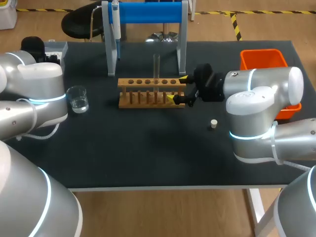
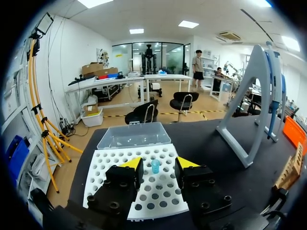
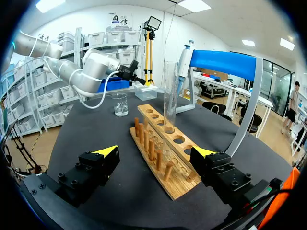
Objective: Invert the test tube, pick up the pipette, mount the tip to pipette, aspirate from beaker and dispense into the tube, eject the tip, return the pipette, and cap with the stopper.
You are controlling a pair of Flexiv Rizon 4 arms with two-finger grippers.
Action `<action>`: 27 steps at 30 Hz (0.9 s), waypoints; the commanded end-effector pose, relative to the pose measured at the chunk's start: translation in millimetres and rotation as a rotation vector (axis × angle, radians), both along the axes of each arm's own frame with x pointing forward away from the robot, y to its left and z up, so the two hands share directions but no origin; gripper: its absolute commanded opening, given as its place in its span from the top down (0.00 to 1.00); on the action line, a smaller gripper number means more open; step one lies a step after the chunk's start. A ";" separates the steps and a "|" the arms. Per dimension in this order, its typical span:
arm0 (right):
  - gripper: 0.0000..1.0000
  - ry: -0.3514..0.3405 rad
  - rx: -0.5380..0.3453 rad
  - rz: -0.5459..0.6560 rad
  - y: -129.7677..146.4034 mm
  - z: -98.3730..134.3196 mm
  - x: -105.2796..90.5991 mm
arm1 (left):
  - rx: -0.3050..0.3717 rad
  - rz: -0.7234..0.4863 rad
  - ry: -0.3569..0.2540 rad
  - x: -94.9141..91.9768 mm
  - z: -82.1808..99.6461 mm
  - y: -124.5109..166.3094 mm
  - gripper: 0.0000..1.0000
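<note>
Test tube (image 1: pixel 156 66) is stood upright in rack (image 1: pixel 123 82), frame centre; inversion is judged done. Right gripper (image 1: pixel 177 89) is spread wide at the rack end w/ nothing held. Left gripper (image 2: pixel 159 164) is likewise open and empty, over tip box (image 2: pixel 108 165). Pipette (image 1: pixel 115 22) is hung upper left, stopper (image 1: pixel 214 123) is laid right of centre; pickup thru capping are judged pending.

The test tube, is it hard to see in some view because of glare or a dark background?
Head view: the test tube is faint, since it is clear glass against the dark table and the wooden rack. Right wrist view: it stands out well, with bright edges against a light background. Left wrist view: it does not show.
</note>
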State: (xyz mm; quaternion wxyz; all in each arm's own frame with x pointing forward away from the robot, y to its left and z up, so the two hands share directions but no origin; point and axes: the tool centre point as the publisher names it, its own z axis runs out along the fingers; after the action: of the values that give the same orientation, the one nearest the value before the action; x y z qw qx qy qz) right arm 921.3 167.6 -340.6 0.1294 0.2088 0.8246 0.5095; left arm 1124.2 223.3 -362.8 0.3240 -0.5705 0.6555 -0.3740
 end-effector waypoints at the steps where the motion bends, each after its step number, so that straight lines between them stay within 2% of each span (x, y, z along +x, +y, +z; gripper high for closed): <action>1: 0.00 0.001 -0.001 0.000 -0.5 0.4 -0.3 | 0.002 -0.002 0.009 5.7 -1.8 0.5 0.60; 10: 0.00 0.001 -0.001 0.000 -0.5 0.4 -0.3 | 0.003 -0.003 0.011 7.5 -3.0 1.7 0.62; 14: 0.00 0.001 -0.001 0.000 -0.5 0.4 -0.3 | 0.002 -0.006 0.013 8.0 -3.1 2.1 0.77; 27: 0.00 0.001 -0.001 0.000 -0.5 0.4 -0.3 | 0.008 -0.010 0.021 7.7 -3.6 2.2 0.76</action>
State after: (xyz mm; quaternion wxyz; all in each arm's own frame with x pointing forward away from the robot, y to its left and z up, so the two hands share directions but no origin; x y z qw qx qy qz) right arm 921.3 167.6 -340.7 0.1294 0.2087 0.8246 0.5096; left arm 1129.2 225.3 -365.9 0.3194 -0.5695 0.6616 -0.3688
